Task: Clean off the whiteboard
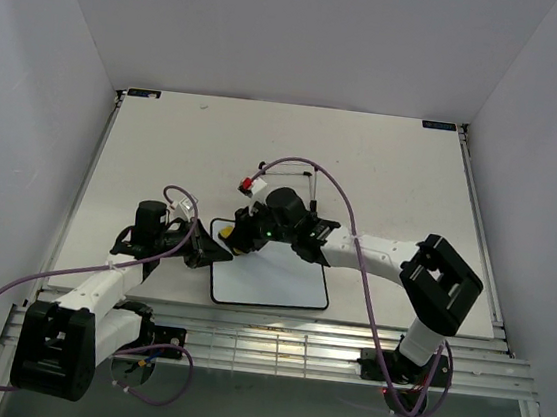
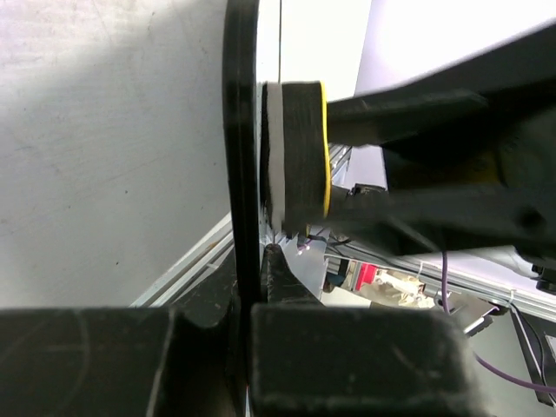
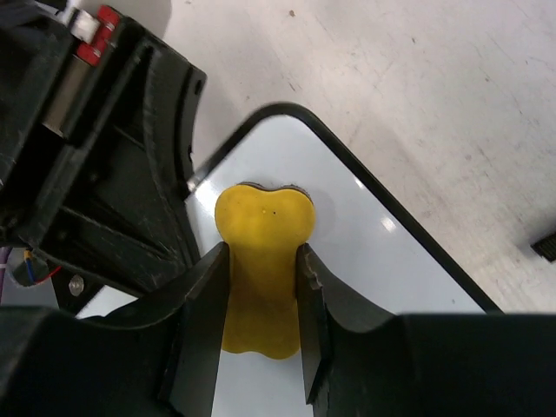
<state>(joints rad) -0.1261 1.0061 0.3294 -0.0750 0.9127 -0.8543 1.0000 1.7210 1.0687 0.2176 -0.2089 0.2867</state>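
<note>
- The yellow eraser (image 3: 263, 213) is clamped at its narrow waist between the two fingers of the right gripper (image 3: 261, 256).
- The eraser is pressed flat against the face of the whiteboard (image 3: 347, 234), close to one rounded corner of the thin black frame.
- In the left wrist view the eraser (image 2: 295, 148) is seen edge-on, its pale pad laid against the board and its yellow back turned away from it.
- The left gripper (image 2: 249, 291) is closed on the whiteboard's black frame edge (image 2: 241, 130), which is held between its two fingers just below the eraser.
- From above, the left gripper (image 1: 206, 248) is found at the board's left edge and the right gripper (image 1: 245, 237) over the far left corner, the two being just beside each other.
- The whiteboard (image 1: 275, 279) is held up above the table (image 1: 393, 171) near its front edge, between the two arms; the visible part of its face is plain white.
- A small red-and-white object (image 1: 254, 183) is seen on the right gripper.
</note>
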